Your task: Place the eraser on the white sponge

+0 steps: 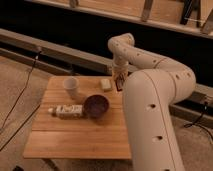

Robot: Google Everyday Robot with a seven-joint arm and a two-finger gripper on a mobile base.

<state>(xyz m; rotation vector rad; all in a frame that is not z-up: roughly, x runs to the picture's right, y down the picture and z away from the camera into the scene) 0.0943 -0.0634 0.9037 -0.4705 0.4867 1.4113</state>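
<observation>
Gripper (pixel 119 76) points down over the far right corner of the wooden table (pixel 75 140), at the end of the white arm that curves in from the right. It looks clamped on the eraser (pixel 119 84), which hangs on end at its tip, dark with a reddish mark, apparently clear of the wood. White sponge (pixel 105 83) lies flat just beside, to the left, bare on top. Further left a white cup (pixel 71 86); nearer the camera a purple bowl (pixel 96 105) and a bottle (pixel 66 110) on its side. Judgement: pick-up done, eraser in hand. Left to do: short carry leftward over the sponge, lower, release.
</observation>
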